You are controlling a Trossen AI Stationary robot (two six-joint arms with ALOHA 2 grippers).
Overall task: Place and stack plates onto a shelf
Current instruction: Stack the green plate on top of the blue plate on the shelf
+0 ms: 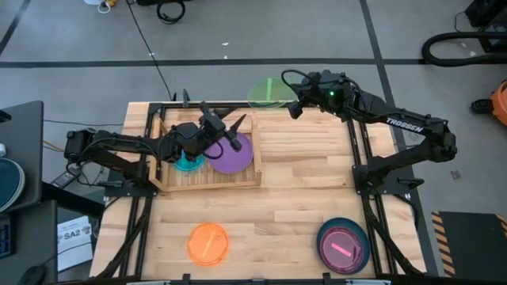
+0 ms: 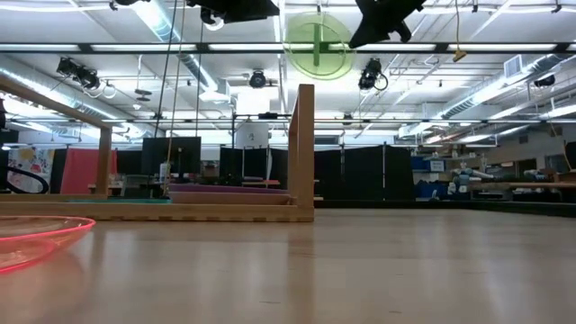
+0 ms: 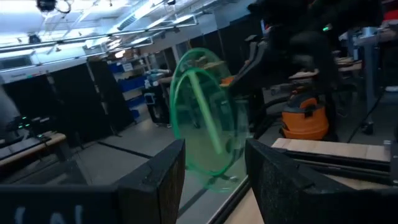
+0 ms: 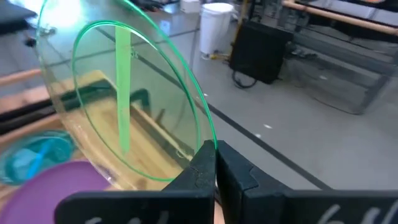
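A clear green plate (image 1: 269, 93) hangs in the air beyond the table's far edge, with my right gripper (image 4: 216, 168) shut on it. In the low view the green plate (image 2: 317, 43) stands almost on edge, high up. The wooden shelf (image 1: 210, 180) lies at the table's far left. In it lie a purple plate (image 1: 235, 155) and a blue-teal plate (image 1: 188, 163), flat on the slats. My left gripper (image 3: 214, 180) is open above the shelf (image 1: 228, 131) and points toward the green plate (image 3: 202, 112), with nothing between its fingers. My right gripper pinches the green plate's rim (image 4: 202, 149) between its two fingers. The fingers come from the table's right side, slanting a little down. The plate is lifted clear of everything and stands tilted, close to upright, stretching away from the fingers.
An orange plate (image 1: 207, 242) lies near the table's front edge, left of centre. A dark teal plate with a pink one in it (image 1: 343, 245) lies at the front right. Bare planks (image 1: 309, 170) stretch between the shelf and the right arm's base.
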